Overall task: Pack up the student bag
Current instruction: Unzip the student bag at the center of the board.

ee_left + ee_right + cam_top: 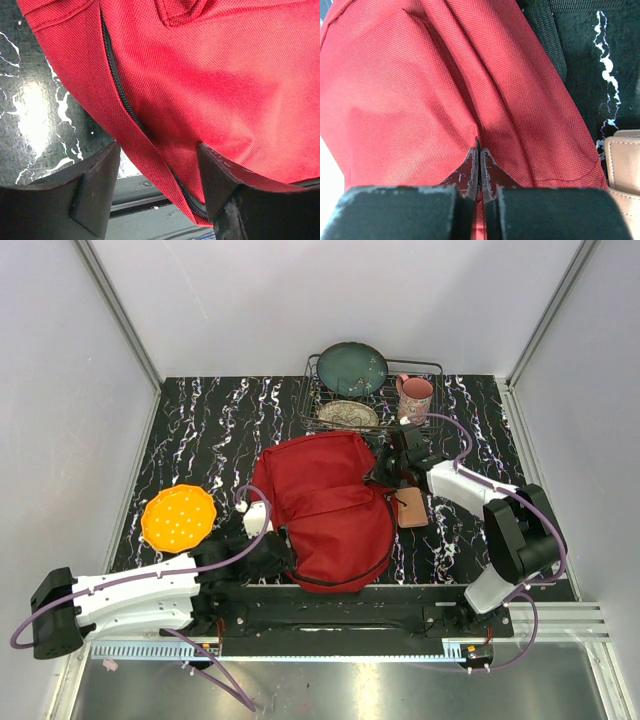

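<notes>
The student bag point(330, 505), a large red fabric backpack, lies in the middle of the black marbled table point(200, 430). My left gripper point(275, 550) is open at the bag's near left edge. In the left wrist view point(159, 170) its jaws straddle a red fabric edge point(225, 75) with a black zipper point(117, 85) without gripping it. My right gripper point(385, 468) is at the bag's far right side. In the right wrist view point(479, 150) it is shut on a thin black piece at a fold of the red fabric point(420, 90).
A tan wallet point(411, 507) lies right of the bag, also in the right wrist view point(622, 165). An orange plate point(178, 518) lies at the left. A wire dish rack point(310, 390) at the back holds a green plate point(352, 368) and a patterned plate point(348, 415). A pink mug point(414, 395) stands in the rack, at its right end.
</notes>
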### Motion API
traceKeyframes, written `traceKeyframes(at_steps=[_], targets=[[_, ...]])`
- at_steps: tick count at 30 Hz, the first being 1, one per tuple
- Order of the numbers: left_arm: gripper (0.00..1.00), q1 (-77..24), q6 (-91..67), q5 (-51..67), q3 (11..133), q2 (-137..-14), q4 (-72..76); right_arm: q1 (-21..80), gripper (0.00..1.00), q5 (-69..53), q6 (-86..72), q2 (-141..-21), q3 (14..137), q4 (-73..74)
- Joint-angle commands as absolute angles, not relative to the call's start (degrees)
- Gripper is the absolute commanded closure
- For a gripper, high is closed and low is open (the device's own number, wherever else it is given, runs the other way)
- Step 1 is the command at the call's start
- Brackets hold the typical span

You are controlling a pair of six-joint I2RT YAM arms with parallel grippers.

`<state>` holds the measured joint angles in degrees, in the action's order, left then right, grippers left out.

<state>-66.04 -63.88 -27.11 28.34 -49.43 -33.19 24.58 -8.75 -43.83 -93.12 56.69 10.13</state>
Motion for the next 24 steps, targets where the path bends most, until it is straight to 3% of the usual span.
traceKeyframes(at_steps=[1,4,5,8,17,24], targets=[[0.39,-65.8,-63.0,-26.0,28.9,-49.9,-30.1,24.3,1.00,-9.0,-42.4,-92.0,58.9,7.7],[0.51,-65.8,-62.7,-25.9,28.7,-50.1,-29.2,24.3,1.00,-8.6,-40.8,-89.1,58.5,7.6],[0.60,-65.8,-62.6,-25.9,28.8,-50.1,-29.1,24.4,1.00,-7.8,-40.3,-88.2,58.4,8.8],[0.69,-65.8,-62.2,-26.1,29.0,-50.2,-28.7,24.8,1.00,-6.6,-37.9,-83.8,57.7,8.6],[0.73,-65.8,-60.9,-26.9,29.8,-50.3,-26.6,35.8,1.00,2.5,-32.3,-81.5,60.9,11.4],[0.73,-65.8,-60.7,-27.4,30.0,-49.1,-27.4,41.7,0.98,25.1,-37.3,-84.0,64.9,21.3]])
